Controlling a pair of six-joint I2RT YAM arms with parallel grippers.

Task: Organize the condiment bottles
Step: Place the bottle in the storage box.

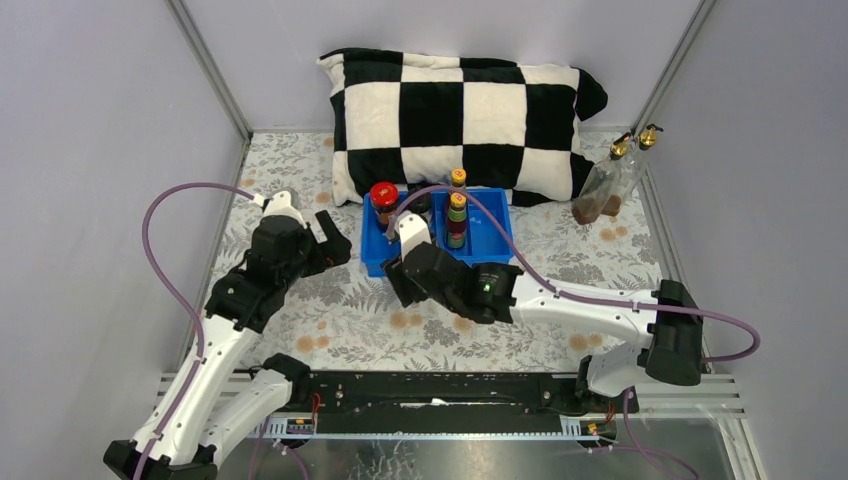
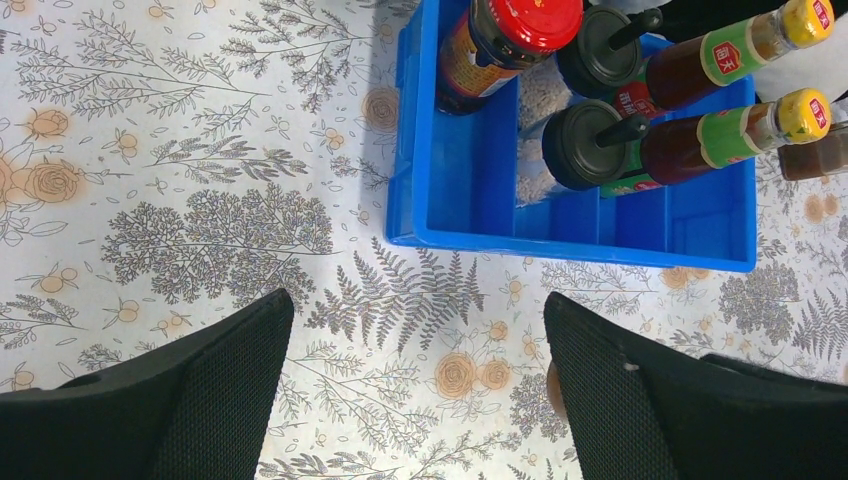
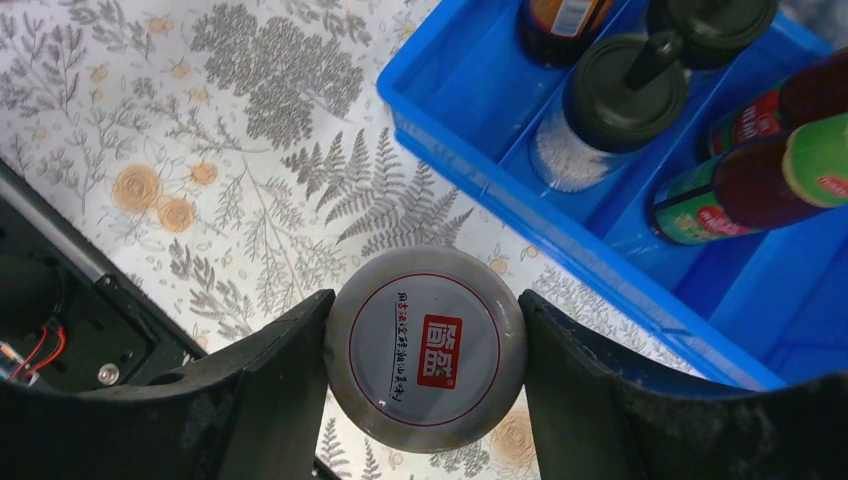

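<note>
My right gripper is shut on the white-lidded jar, just in front of the blue tray; the top view hides the jar under the gripper. The tray holds the red-lidded jar, two black-capped jars and two yellow-capped sauce bottles. Two gold-spouted glass bottles lean at the far right corner. My left gripper is open and empty left of the tray, over bare cloth in its wrist view.
A black-and-white checkered pillow lies against the back wall behind the tray. Grey walls close the left, right and back sides. The black arm rail runs along the near edge. A floral cloth covers the table.
</note>
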